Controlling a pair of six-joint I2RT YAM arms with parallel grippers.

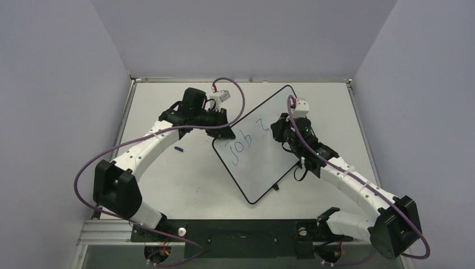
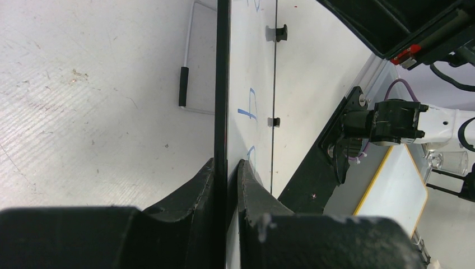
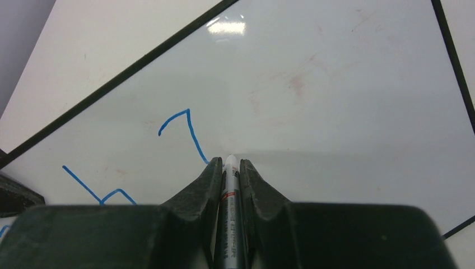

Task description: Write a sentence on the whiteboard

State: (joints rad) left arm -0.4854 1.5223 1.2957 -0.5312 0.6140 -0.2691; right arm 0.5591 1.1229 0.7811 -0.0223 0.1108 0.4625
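Observation:
The whiteboard [image 1: 263,168] is held up, turned like a diamond, over the middle of the table. Blue lettering [image 1: 236,150] runs across its upper left part, and some strokes [image 3: 187,129] show in the right wrist view. My left gripper [image 1: 224,133] is shut on the board's left edge [image 2: 222,84], one finger on each face. My right gripper [image 1: 278,131] is shut on a grey marker [image 3: 230,224], whose tip [image 3: 230,160] touches the board [image 3: 336,84] at the end of a blue stroke. The board's face [image 2: 246,67] with blue marks also shows in the left wrist view.
A small blue marker cap [image 1: 178,149] lies on the table left of the board. A wire stand with a black grip [image 2: 183,87] sits behind the board. Grey walls close in the table on three sides. The arms' black base plate [image 1: 241,231] runs along the near edge.

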